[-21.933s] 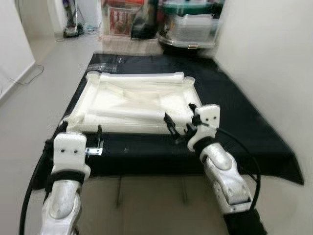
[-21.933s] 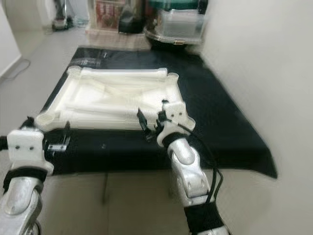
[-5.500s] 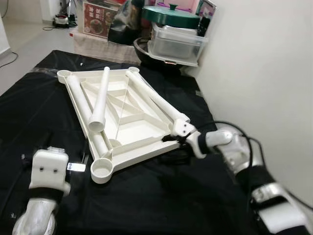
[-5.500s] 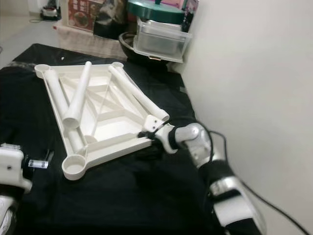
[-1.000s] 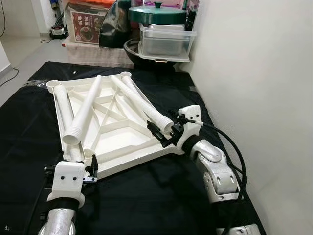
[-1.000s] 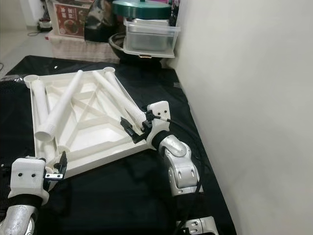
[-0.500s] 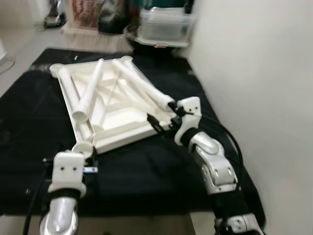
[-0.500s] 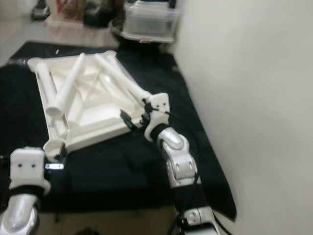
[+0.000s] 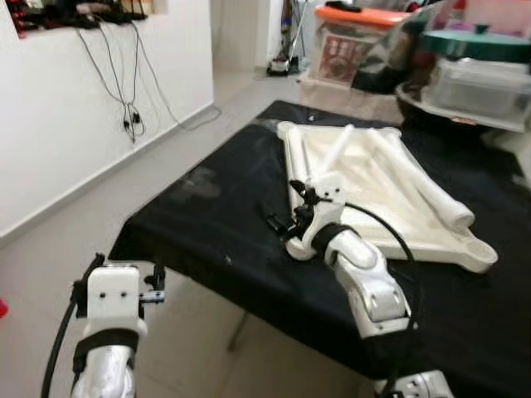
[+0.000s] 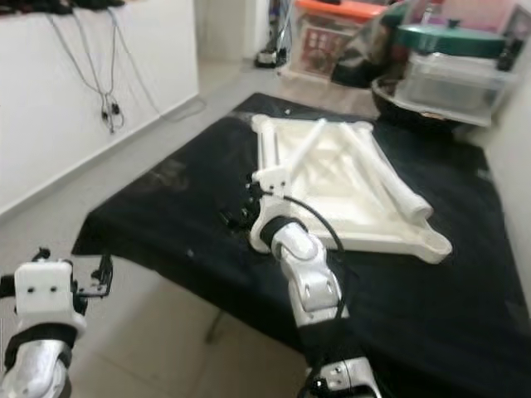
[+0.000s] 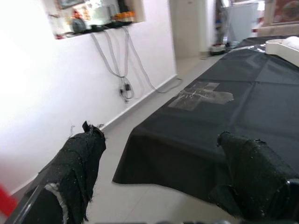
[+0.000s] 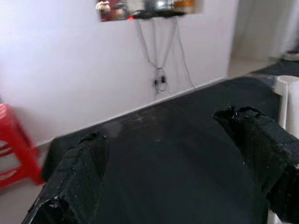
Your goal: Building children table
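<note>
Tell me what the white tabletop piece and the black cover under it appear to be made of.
White tabletop piece: likely moulded plastic, going by its ribbed underside, rounded corner sockets and matte-to-satin surface. Black cover: probably thin fabric or plastic sheet; it drapes over the edge and shows faint sheen and creases.

We see the white plastic tabletop (image 9: pixel 377 195) lying upside down on the black cloth (image 9: pixel 216 207), its ribbed underside facing up and cross-braced. Round sockets sit at its corners; one open socket (image 9: pixel 479 250) shows at the near right corner. Loose white leg tubes (image 9: pixel 423 187) lie across the underside, one (image 10: pixel 303 148) running diagonally toward the far edge. None of the legs stands upright in a socket.
</note>
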You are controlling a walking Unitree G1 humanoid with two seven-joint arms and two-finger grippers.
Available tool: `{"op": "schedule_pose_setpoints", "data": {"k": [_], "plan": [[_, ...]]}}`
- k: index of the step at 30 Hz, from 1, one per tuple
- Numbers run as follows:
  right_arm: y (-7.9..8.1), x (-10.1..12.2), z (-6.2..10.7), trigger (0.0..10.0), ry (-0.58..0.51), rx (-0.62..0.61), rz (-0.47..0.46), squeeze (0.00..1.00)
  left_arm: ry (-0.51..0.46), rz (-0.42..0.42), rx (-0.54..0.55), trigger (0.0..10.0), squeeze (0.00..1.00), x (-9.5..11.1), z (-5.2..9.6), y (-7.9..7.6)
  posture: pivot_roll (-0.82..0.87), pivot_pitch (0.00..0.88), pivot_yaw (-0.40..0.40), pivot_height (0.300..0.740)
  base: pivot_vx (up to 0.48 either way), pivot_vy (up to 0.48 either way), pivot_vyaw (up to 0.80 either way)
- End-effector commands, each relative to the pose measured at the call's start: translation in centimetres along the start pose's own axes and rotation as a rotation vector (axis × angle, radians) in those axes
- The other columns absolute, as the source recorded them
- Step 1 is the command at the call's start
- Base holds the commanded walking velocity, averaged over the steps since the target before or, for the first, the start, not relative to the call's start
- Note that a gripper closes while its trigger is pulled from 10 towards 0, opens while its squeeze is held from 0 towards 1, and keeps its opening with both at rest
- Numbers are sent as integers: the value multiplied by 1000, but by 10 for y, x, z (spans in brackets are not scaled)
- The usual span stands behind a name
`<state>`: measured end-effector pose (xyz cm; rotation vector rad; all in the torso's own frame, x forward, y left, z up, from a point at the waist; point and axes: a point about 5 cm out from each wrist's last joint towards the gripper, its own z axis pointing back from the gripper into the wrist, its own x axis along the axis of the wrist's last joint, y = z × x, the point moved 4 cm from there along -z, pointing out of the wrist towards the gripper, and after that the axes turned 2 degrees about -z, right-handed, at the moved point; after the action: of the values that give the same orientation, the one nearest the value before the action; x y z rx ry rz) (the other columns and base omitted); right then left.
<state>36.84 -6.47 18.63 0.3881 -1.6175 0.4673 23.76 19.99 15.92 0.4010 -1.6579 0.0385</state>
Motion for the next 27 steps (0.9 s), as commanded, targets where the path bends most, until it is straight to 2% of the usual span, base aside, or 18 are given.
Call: {"op": "schedule_pose_setpoints", "data": {"k": [1, 7, 9, 15, 19, 21, 25, 27], "plan": [[-16, -9, 7, 10000, 18, -62, -16, 0, 1, 7, -18, 10000, 0, 0, -1, -4, 169, 0, -100, 740, 0, 0, 0], [-35, -10, 7, 10000, 28, -176, -27, 0, -37, -29, -1, 10000, 0, 5, -5, 3, 170, 0, -101, 740, 0, 0, 0], [-45, -14, 8, 10000, 47, -227, -51, 0, -50, -53, 18, 10000, 0, 7, -7, 6, 170, 0, -104, 740, 0, 0, -800], [-59, -16, 10, 10000, 61, -292, -37, 0, -65, -88, 25, 10000, 0, 8, -8, 8, 169, 0, -106, 740, 0, 0, -636], [-62, -16, 11, 10000, 55, -313, -40, 0, -87, -127, 32, 10000, 0, 10, -10, 8, 171, 0, -107, 740, 0, 0, -698], [-63, -15, 12, 10000, 50, -323, -20, 0, -105, -146, 23, 10000, 0, 13, -11, 7, 171, 0, -107, 740, 0, 0, 0], [-59, -16, 9, 10000, 54, -290, -14, 0, -92, -103, -6, 10000, 0, 11, -12, 5, 167, 0, -103, 740, 0, 0, -787], [-56, -13, 8, 10000, 36, -265, 13, 0, -82, -73, 3, 10000, 0, 10, -13, 7, 165, 0, -98, 740, 0, 0, 0]]}}
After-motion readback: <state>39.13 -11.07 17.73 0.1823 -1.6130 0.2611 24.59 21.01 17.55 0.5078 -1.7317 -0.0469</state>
